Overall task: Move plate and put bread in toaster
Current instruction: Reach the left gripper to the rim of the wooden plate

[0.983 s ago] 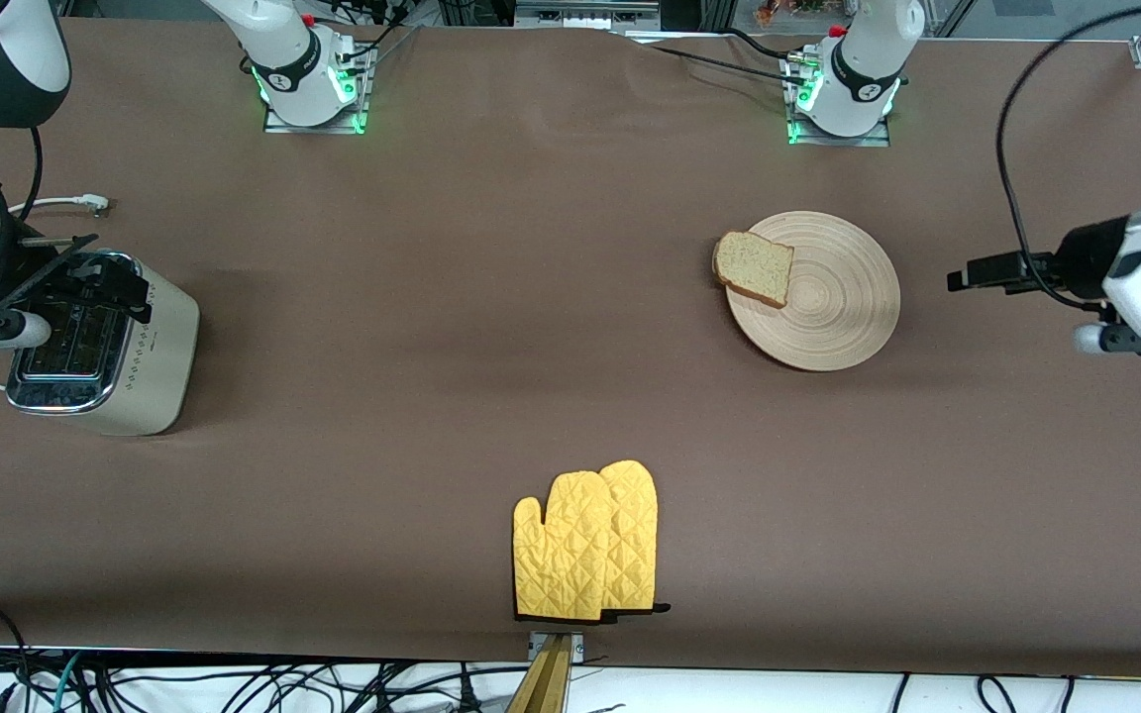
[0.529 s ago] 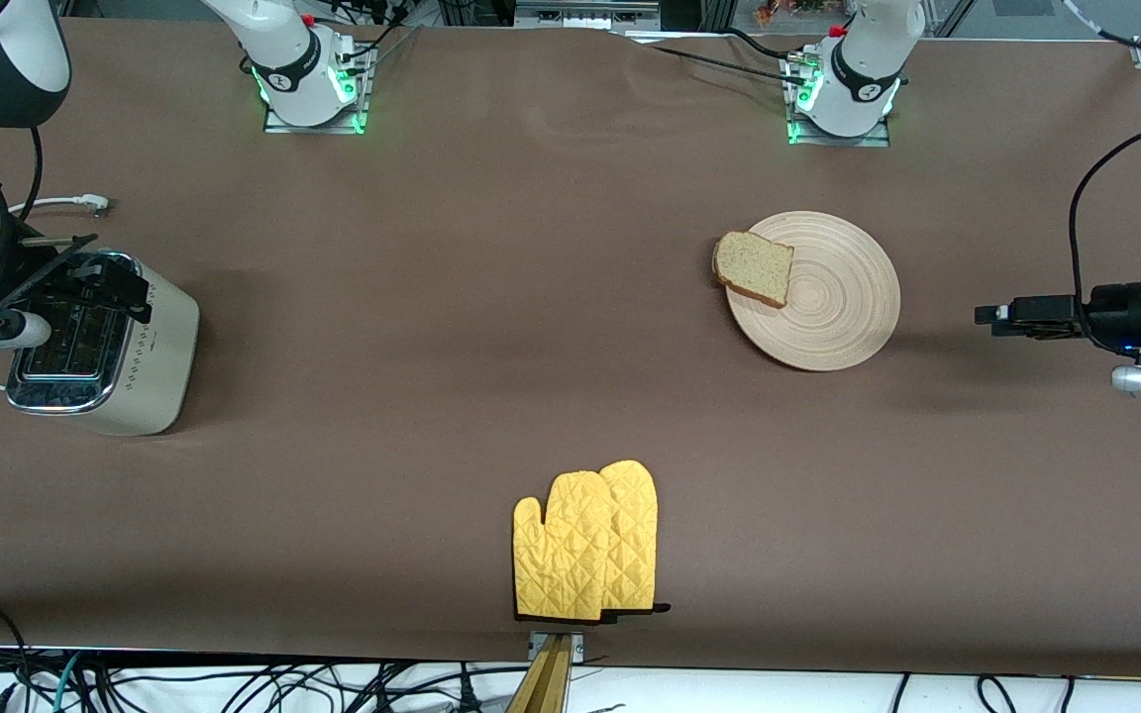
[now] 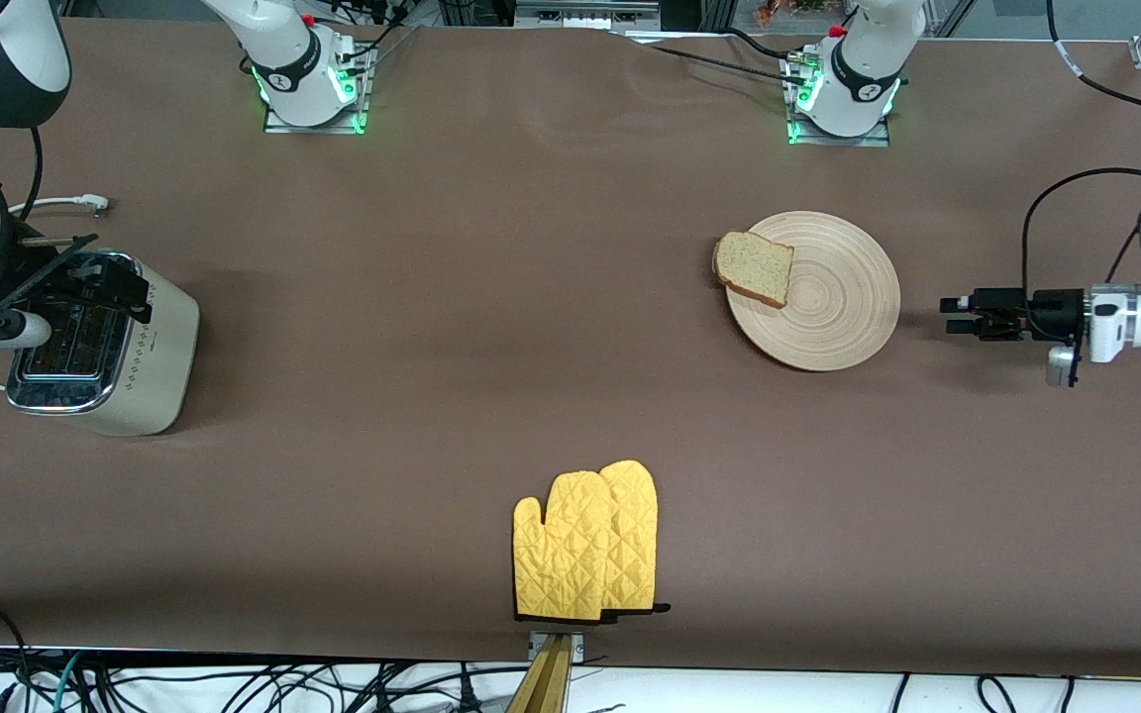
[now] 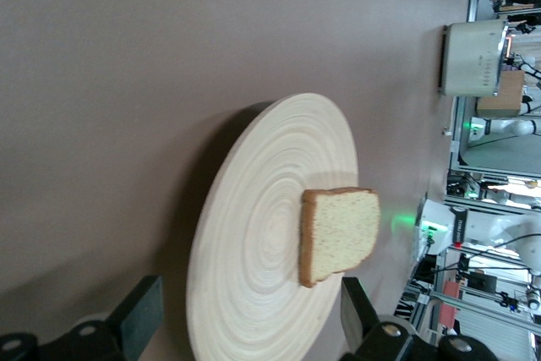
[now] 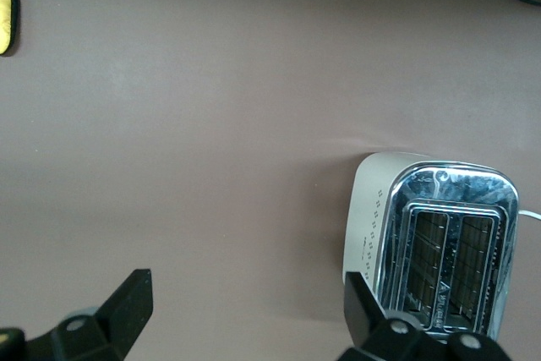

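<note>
- Where the left arm reaches in from its end of the table, the left gripper [image 3: 949, 313] lies level and low, pointed at the plate [image 3: 843, 317] and just beside its rim, apart from it.
- Left gripper state: the two fingers [image 4: 139, 320] stand spread wide in the left wrist view, one to each side of the plate's edge; nothing is between them and nothing is held.
- The plate, a round light-wood disc with ring grooves, lies flat on the brown table [image 3: 491, 327] toward the left arm's end.
- The bread [image 3: 754, 267] lies on the plate, at the edge turned toward the right arm's end; one corner overhangs the rim. It touches no gripper.
- The toaster [image 3: 110, 352] stands upright at the right arm's end of the table, well apart from the plate. In the right wrist view both slots in its chrome top show dark.
- The right gripper [image 3: 65, 287] hangs over the toaster, and that arm waits. Its fingers [image 5: 127, 306] stand wide apart with nothing held.
- A white cord [image 3: 55, 204] lies on the table beside the toaster, farther from the front camera.
- A pair of yellow quilted oven mitts [image 3: 585, 545] lies flat near the table's front edge, between the two ends, well apart from plate and toaster.
</note>
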Robot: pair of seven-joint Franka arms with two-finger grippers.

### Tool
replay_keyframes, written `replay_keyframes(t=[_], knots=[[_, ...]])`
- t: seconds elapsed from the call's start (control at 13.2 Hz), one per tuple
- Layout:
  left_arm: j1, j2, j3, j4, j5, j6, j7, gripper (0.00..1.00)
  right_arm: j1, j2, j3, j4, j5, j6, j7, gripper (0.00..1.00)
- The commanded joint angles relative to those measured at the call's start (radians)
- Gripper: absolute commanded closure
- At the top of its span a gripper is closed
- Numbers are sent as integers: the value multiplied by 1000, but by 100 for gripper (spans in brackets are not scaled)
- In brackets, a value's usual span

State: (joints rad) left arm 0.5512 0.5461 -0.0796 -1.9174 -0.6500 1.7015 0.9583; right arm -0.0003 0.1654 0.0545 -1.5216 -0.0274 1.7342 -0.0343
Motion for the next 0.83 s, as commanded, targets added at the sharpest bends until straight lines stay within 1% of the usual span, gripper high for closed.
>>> replay_keyframes(t=[0.0,0.15,0.23,0.3,0.38,0.45,0.53,0.6,0.68,0.76], knots=[[13,-40,-14,-136,-46,124,56,10,-6,2,5,14,12,-10,1,0],[13,-41,-14,-195,-146,138,82,13,-6,2,5,14,14,-10,1,0],[15,-40,-14,-207,-158,141,103,18,-6,2,5,14,14,-10,1,0],[16,-34,-14,-207,-161,141,123,24,-6,2,5,14,14,-10,1,0],[15,-31,-14,-207,-161,142,125,34,-6,2,5,14,14,-10,-1,0],[16,-20,-14,-210,-161,142,128,39,-6,2,5,14,14,-10,-1,0],[16,-15,-14,-212,-160,142,129,40,-7,2,5,14,14,-10,-1,0],[13,-15,-14,-216,-158,141,129,49,-7,2,5,14,14,-10,-1,0],[12,-9,-14,-216,-149,139,131,54,-7,2,5,14,14,-10,-1,0],[10,3,-14,-216,-146,139,143,55,-7,2,5,14,14,-10,-1,0]])
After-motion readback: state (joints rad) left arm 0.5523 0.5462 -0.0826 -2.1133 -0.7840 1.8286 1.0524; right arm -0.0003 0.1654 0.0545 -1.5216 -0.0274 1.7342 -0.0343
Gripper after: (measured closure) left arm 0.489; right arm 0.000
